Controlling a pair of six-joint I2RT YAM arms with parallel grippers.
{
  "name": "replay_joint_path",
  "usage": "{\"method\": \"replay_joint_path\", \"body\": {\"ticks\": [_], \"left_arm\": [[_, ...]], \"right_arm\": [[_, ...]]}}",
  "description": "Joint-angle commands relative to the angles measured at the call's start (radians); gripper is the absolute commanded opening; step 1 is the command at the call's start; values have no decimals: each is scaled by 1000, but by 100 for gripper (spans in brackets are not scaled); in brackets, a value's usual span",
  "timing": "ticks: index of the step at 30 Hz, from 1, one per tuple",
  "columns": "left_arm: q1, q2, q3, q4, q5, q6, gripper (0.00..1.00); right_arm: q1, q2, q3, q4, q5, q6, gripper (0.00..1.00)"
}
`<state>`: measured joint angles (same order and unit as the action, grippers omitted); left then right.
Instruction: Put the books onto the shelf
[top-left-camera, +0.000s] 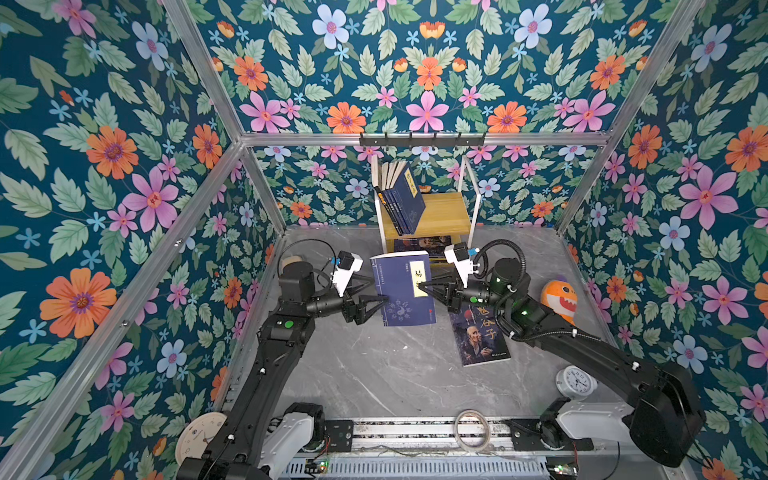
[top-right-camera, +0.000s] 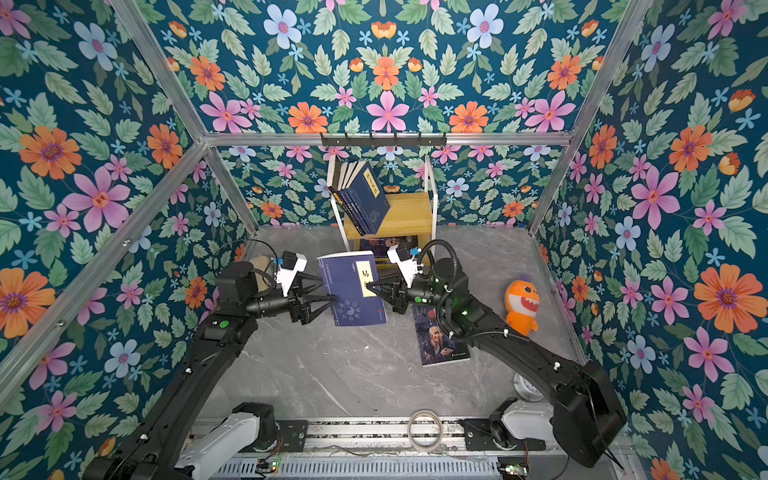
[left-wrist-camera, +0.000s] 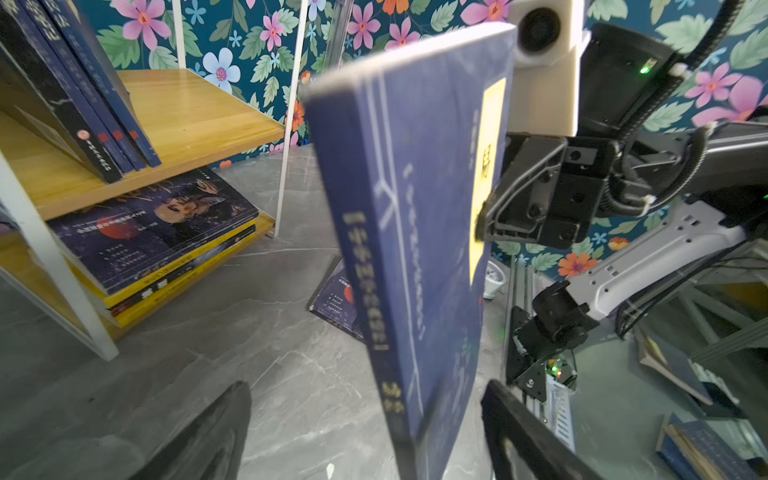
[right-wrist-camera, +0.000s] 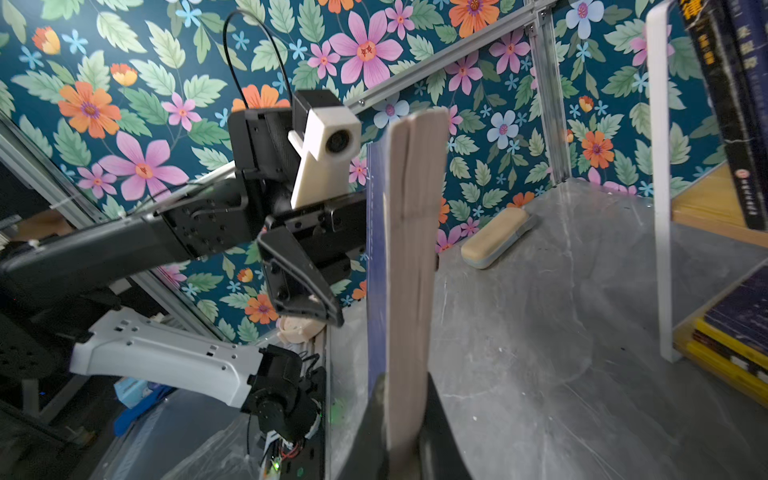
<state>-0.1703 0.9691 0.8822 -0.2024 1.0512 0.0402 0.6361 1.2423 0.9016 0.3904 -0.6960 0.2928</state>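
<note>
Left wrist view: the left gripper (left-wrist-camera: 365, 399) has its fingers spread to either side of the spine of the navy book (left-wrist-camera: 415, 232), which is upright above the grey tabletop (left-wrist-camera: 270, 353). Right wrist view: the right gripper (right-wrist-camera: 405, 424) pinches this book's page edge. In both top views the book hangs just before the shelf (top-left-camera: 446, 212), near the flat-lying old-man portrait book (top-left-camera: 482, 336).

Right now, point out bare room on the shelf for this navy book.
Free: the light wooden upper board between the leaning navy paperbacks and the right-hand white frame post. Crowded: the lower board, mostly covered by a flat stack of books.
</note>
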Motion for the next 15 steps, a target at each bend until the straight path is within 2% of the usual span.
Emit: {"method": "replay_joint_path", "body": {"ticks": [1, 5, 7, 9, 13, 15], "left_arm": [[4, 18, 100, -202, -34, 183, 90], [4, 59, 271, -416, -83, 363, 90], [0, 75, 332, -473, -120, 407, 89], [0, 94, 400, -564, -129, 503, 89], [-16, 113, 448, -683, -92, 662, 89], [-18, 117, 435, -697, -40, 673, 91]], "right_arm": [[-5, -54, -5, -168, 16, -177, 0], [-6, -109, -11, -311, 25, -320, 0], [-6, -134, -37, -291, 51, -328, 0], [-5, -154, -69, -252, 57, -351, 0], [-4, -151, -57, -322, 6, -455, 0], [-4, -136, -45, -364, -2, -500, 0]]}}
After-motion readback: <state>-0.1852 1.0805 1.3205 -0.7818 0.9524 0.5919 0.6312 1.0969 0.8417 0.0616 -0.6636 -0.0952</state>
